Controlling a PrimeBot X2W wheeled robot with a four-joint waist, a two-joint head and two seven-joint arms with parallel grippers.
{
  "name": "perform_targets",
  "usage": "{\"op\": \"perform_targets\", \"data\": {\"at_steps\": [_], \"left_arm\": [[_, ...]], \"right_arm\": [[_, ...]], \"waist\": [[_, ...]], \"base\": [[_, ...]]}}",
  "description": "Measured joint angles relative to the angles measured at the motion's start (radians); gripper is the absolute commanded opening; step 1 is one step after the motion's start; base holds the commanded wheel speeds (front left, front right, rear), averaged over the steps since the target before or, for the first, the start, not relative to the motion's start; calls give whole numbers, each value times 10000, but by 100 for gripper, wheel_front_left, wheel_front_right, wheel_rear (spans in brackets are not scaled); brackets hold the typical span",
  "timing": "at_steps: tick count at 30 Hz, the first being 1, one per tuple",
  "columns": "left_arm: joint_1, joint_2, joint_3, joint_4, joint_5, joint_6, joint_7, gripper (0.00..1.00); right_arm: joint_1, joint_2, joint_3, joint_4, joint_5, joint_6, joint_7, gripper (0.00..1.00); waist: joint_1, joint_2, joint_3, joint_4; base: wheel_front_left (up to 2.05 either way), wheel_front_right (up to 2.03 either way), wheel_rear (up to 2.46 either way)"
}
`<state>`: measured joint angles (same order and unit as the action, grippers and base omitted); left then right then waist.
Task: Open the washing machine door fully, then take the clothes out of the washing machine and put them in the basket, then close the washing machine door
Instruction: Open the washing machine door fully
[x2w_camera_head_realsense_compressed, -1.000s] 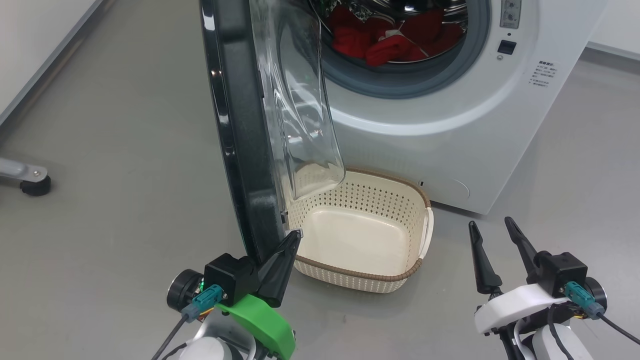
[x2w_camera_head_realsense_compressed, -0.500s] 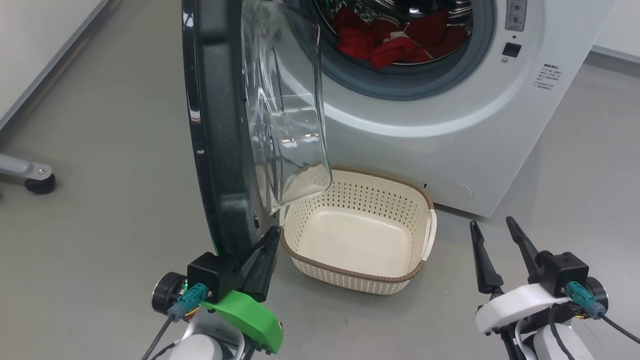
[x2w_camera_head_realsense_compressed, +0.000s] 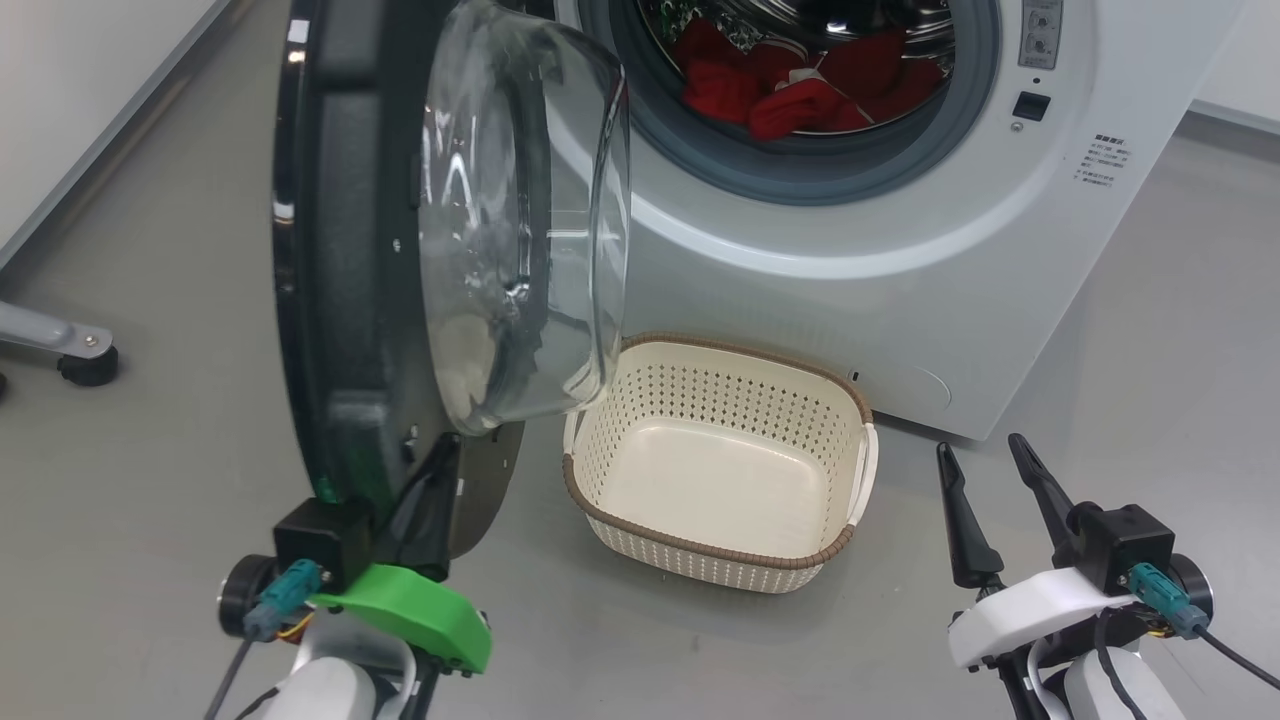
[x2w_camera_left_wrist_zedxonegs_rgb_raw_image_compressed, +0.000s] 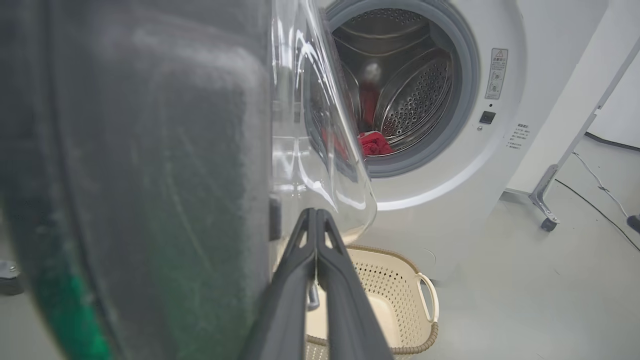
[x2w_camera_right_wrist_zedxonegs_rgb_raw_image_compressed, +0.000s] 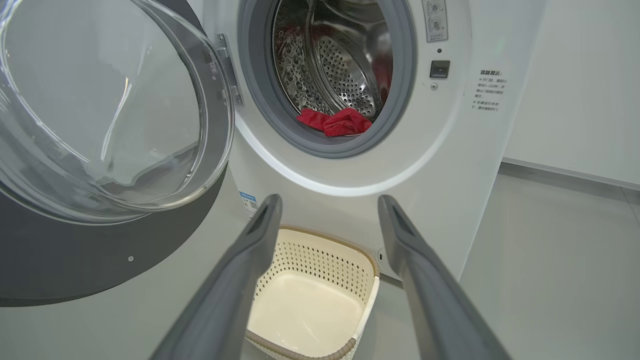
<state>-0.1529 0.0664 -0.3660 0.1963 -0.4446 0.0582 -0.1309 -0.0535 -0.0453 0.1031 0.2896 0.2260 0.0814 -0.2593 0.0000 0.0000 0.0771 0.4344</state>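
Note:
The washing machine (x2w_camera_head_realsense_compressed: 900, 270) stands ahead with its door (x2w_camera_head_realsense_compressed: 340, 250) swung out to the left, glass bowl (x2w_camera_head_realsense_compressed: 520, 220) facing right. Red clothes (x2w_camera_head_realsense_compressed: 800, 90) lie in the steel drum, also visible in the right wrist view (x2w_camera_right_wrist_zedxonegs_rgb_raw_image_compressed: 335, 121). My left gripper (x2w_camera_head_realsense_compressed: 445, 450) is shut with nothing between its fingers, and its tips lie against the inner lower face of the door (x2w_camera_left_wrist_zedxonegs_rgb_raw_image_compressed: 150, 150). The cream basket (x2w_camera_head_realsense_compressed: 700, 550) sits empty on the floor below the drum opening. To the right of the basket, my right gripper (x2w_camera_head_realsense_compressed: 980, 447) is open, pointing at the machine and holding nothing.
A grey leg with a black caster (x2w_camera_head_realsense_compressed: 85, 360) stands on the floor at the far left, near a white wall. In the left wrist view a metal frame leg on a caster (x2w_camera_left_wrist_zedxonegs_rgb_raw_image_compressed: 545, 200) and a cable (x2w_camera_left_wrist_zedxonegs_rgb_raw_image_compressed: 600, 185) lie right of the machine.
The door has swung farther open to the left, showing more of its glass bowl. My left gripper moved left with the door's lower edge. The right arm has not moved.

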Motion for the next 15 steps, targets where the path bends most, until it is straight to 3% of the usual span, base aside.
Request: {"op": "perform_targets", "data": {"at_steps": [15], "left_arm": [[-192,522,1569,698,-414,297,-481,0]], "right_arm": [[-2,6,115,-23,-2,36,0,100]], "waist": [[0,0,194,-74]], "base": [[0,0,0]]}}
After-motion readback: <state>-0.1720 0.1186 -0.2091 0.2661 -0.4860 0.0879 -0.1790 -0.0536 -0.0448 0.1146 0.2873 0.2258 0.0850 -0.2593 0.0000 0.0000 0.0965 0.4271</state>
